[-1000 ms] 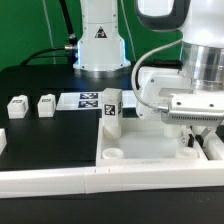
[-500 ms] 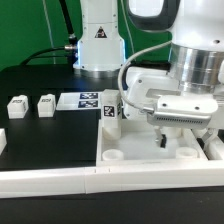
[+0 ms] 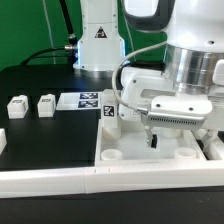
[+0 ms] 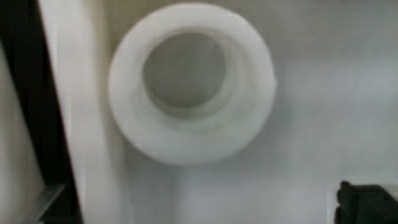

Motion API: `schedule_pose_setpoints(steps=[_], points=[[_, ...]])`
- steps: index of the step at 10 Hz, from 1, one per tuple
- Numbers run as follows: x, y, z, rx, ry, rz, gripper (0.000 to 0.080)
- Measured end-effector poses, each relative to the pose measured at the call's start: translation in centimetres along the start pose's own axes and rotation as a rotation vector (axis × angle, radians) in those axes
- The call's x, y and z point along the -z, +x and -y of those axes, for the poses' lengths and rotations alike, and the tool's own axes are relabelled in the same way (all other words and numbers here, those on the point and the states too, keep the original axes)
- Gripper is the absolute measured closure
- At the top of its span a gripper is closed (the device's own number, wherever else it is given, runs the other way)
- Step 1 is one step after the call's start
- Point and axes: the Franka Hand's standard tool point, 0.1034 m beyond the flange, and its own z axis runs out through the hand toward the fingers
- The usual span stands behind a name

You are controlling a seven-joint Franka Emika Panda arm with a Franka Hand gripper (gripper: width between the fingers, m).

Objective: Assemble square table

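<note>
The white square table top (image 3: 140, 168) lies at the front, with round corner sockets (image 3: 113, 156) showing. A white tagged leg post (image 3: 111, 112) stands upright at its far corner on the exterior view's left. Two more leg posts (image 3: 17, 106) (image 3: 46, 104) lie on the black table to the left. My gripper (image 3: 172, 138) hangs low over the table top, open and empty, to the right of the standing post. The wrist view shows a round socket (image 4: 192, 95) close below, with one dark fingertip (image 4: 366, 202) at the edge.
The marker board (image 3: 85, 100) lies behind the leg posts, in front of the robot base (image 3: 100, 45). A long white rail (image 3: 50, 182) runs along the front. A small white part (image 3: 2, 140) sits at the left edge.
My gripper has moved toward the exterior view's left over the table top, closer to the standing leg post. The parts have not moved.
</note>
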Motion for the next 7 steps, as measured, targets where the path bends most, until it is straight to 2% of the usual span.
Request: schedule_pose_setpoints(steps=[1,2,4,5,7], points=[[0.1,0.0,0.0,0.0,0.0,0.001,0.0151],[1.6,-0.8,0.2,-0.009,0.001,0.025,0.0151],[7.2,-1.7,3.8,-0.032,0.052,0.082,0.0151],[8.8,-1.6,6.1,-0.055,0.069,0.098,0.0151],[10.2,-1.5,10.8,-0.086,0.096,0.111,0.0151]])
